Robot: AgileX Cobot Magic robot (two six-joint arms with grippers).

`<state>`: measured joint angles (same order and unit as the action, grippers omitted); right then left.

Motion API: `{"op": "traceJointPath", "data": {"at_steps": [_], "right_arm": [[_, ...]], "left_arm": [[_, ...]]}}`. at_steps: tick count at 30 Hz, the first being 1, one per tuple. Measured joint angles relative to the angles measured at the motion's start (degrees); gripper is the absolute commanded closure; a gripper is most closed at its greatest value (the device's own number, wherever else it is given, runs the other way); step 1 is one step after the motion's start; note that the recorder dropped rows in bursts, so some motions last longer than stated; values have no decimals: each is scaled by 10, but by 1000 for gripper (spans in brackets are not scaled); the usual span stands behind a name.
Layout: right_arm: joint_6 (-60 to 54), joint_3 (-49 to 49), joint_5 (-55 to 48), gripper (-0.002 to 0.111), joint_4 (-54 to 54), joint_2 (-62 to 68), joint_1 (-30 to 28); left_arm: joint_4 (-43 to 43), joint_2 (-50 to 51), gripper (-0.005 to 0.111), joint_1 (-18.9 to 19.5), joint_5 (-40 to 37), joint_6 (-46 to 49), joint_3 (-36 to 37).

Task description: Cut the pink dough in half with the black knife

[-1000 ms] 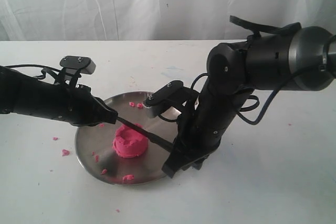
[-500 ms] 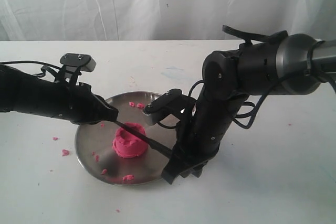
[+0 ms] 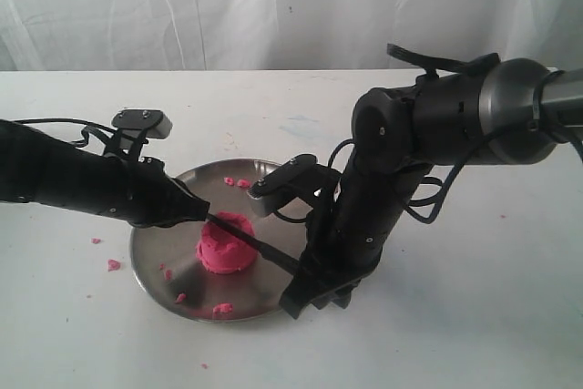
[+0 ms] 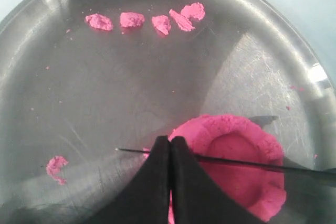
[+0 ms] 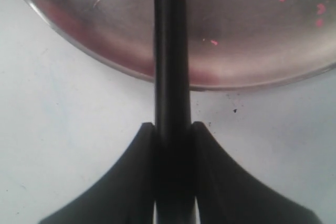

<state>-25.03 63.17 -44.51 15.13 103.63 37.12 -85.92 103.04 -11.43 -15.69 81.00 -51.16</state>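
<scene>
The pink dough (image 3: 226, 248) is a round mound with a dented top in the middle of the steel plate (image 3: 202, 185). The black knife (image 3: 261, 246) lies across its top, tip pointing left. My right gripper (image 3: 303, 281) is shut on the knife handle (image 5: 170, 51) at the plate's near right rim. My left gripper (image 3: 199, 210) is shut, its joined fingertips (image 4: 163, 148) over the thin blade (image 4: 236, 162) near its tip, at the dough's (image 4: 239, 171) left edge. Contact with the blade is not certain.
Small pink crumbs lie on the plate (image 4: 157, 77) in a row (image 4: 131, 19) and near its front rim (image 3: 221, 309). More crumbs (image 3: 114, 264) sit on the white table left of the plate. A white curtain hangs behind the table.
The left arm has dropped lower and moved in over the blade tip. The right arm shifted slightly down, then held still. The dough has not moved.
</scene>
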Motion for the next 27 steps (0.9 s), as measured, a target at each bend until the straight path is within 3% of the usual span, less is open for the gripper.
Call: {"op": "traceJointPath", "data": {"at_steps": [9, 27], "right_arm": [[0, 0, 0, 108, 0, 0, 0], [0, 0, 0, 108, 0, 0, 0]], "left_arm": [[1, -24, 107, 0, 1, 0, -15], [-17, 31, 107, 0, -2, 0, -23]]}}
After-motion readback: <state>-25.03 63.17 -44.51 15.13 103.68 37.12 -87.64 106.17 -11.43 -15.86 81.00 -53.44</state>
